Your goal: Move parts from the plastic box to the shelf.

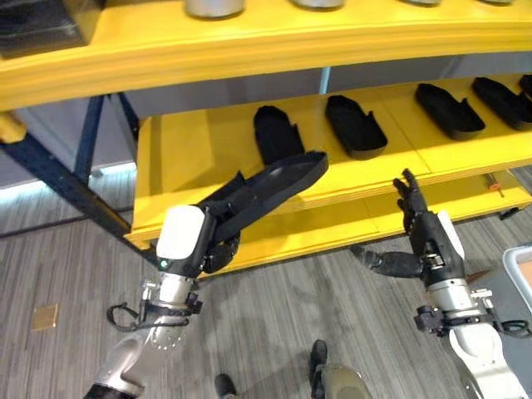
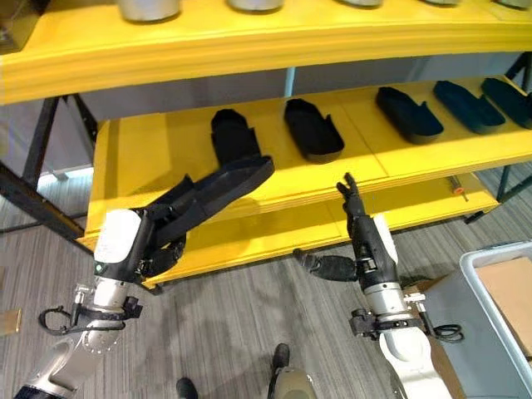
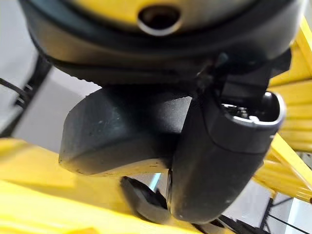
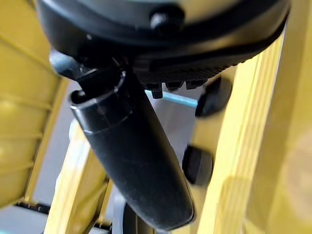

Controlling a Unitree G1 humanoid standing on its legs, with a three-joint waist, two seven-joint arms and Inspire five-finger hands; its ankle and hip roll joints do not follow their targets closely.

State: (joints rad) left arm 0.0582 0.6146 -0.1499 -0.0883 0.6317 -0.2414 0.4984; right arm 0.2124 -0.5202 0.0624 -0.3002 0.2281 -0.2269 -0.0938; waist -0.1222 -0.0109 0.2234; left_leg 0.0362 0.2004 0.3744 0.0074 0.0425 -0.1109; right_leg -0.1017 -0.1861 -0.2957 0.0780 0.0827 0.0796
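— What does the left hand point(image 1: 218, 241) hold?
— Its fingers are clamped on one long black moulded plastic part point(image 1: 274, 184), tilted up toward the yellow wooden shelf point(image 1: 187, 158).
— And beyond it?
— Five similar black parts point(image 1: 355, 125) lie on the shelf. The right hand point(image 1: 418, 223) is empty, fingers straight, before the shelf edge.

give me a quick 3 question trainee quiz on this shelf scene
1. True or false: the left hand holds a black part.
2. Is the right hand A) open and empty or B) shut on a part?
3. The black parts already placed lie on the ____ shelf.

Key: 1 true; 2 A; 3 yellow
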